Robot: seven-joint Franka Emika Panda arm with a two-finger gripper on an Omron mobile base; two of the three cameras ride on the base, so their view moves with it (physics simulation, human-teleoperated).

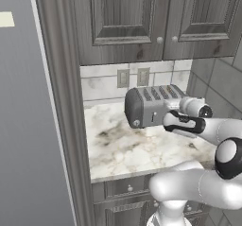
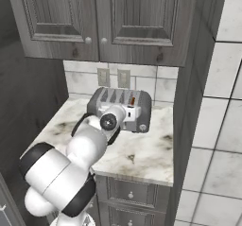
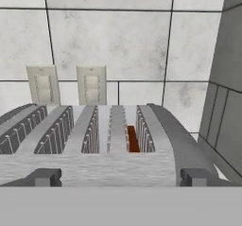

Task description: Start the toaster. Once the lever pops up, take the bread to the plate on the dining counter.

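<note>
The dark-grey four-slot toaster (image 1: 149, 104) (image 2: 127, 104) stands on a marble wall counter against the tiled backsplash. In the hand view I look down over the toaster's (image 3: 94, 166) top from its long front side. The bread (image 3: 133, 139) sits down in the rightmost slot, showing as a brown sliver (image 2: 133, 99). My gripper (image 3: 120, 177) is open, its fingertips (image 3: 45, 177) spread wide just at the toaster's front edge, with nothing between them. The plate and the dining counter are out of view.
Dark wood cabinets (image 1: 142, 17) hang close above the toaster. Two wall outlets (image 3: 66, 84) sit behind it. A tall dark panel (image 1: 61, 102) bounds the counter (image 1: 127, 149) on the left and a grey tiled wall (image 2: 189, 102) on the right. Drawers (image 2: 132, 194) lie below.
</note>
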